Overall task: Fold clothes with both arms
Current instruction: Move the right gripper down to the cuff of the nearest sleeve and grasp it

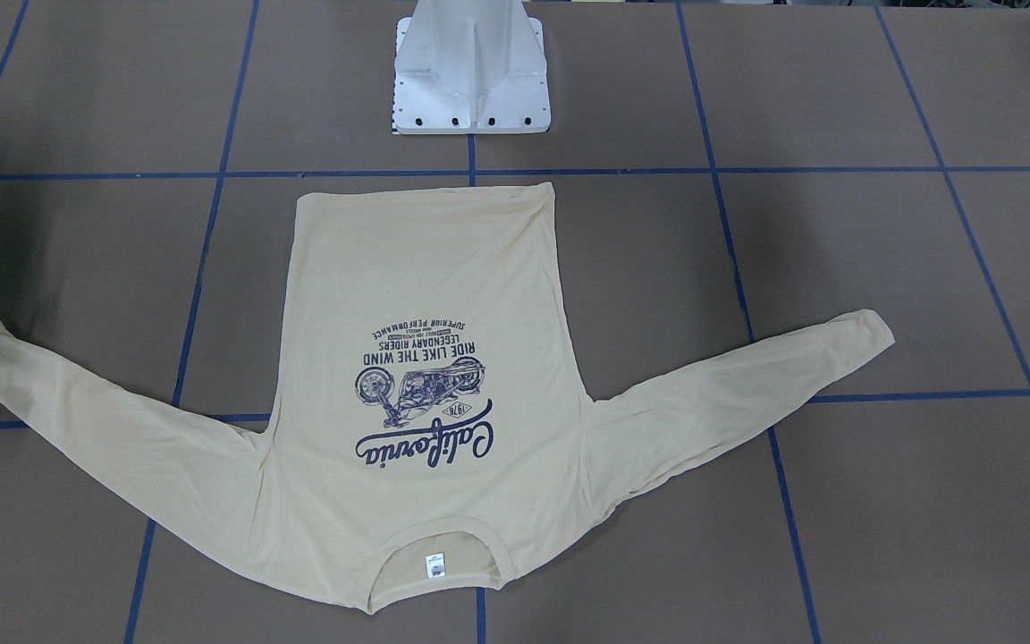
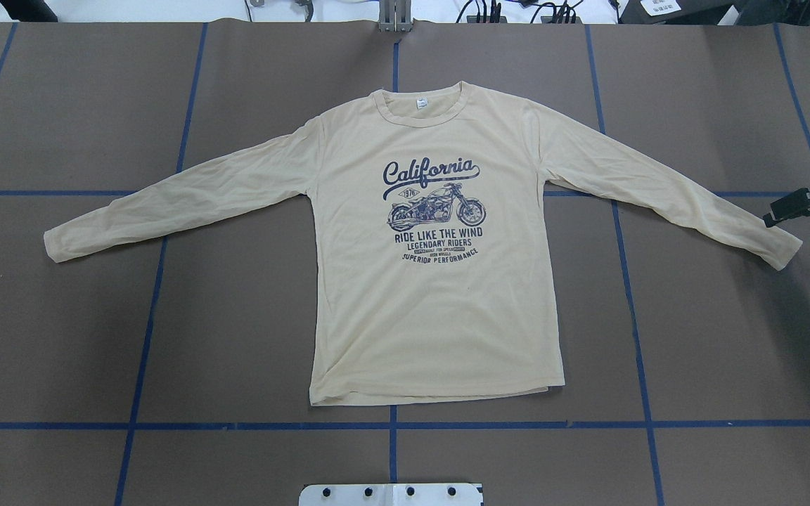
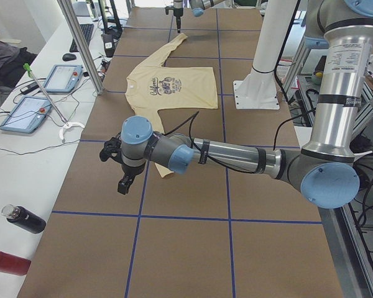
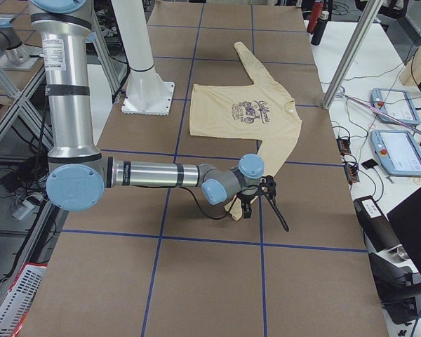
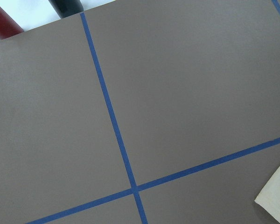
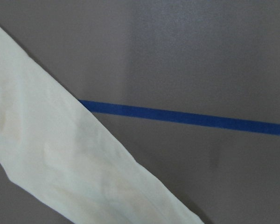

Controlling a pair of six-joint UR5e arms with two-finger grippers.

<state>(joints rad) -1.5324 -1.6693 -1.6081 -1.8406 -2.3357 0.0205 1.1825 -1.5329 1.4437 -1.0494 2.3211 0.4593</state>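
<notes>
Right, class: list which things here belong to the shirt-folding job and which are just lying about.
Job: pale cream long-sleeved T-shirt; grey-and-silver left robot arm; matching right robot arm.
Lying about: red bottle; black bottle; grey touchscreen tablet; second tablet.

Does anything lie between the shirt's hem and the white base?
No objects. Between the shirt hem and the base there is only bare brown table cover, marked with blue tape lines. The overhead view shows this best.

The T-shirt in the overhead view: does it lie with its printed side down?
No, the T-shirt lies flat with the navy California print facing up.
</notes>
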